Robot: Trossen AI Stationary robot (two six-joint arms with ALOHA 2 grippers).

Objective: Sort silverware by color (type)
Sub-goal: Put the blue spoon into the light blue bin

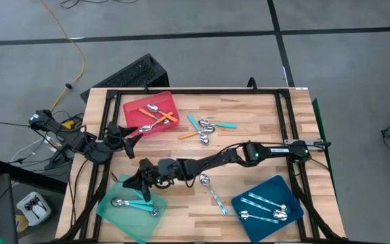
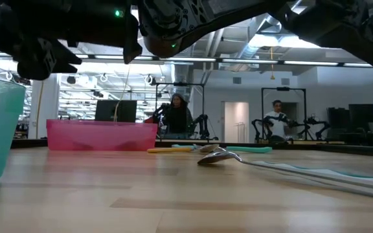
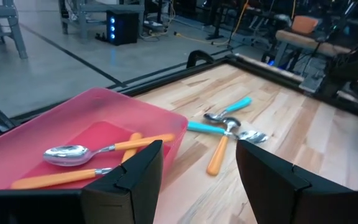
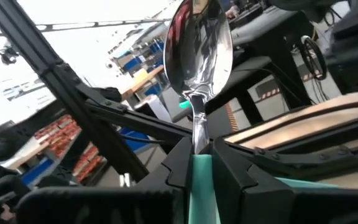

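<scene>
Inside red tray (image 1: 135, 107), orange spoons (image 1: 160, 119); mint tray (image 1: 114, 211), turquoise spoons (image 1: 133, 204).

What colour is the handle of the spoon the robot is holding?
Turquoise. The spoon is pinched in the right gripper; the right wrist view shows it best.

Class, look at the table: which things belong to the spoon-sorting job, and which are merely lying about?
Job: turquoise spoon held in the right gripper; loose spoons; pale-blue spoon; left gripper, open by the red tray; mint tray; blue tray.

Lying about: yellow cable; black case.
</scene>
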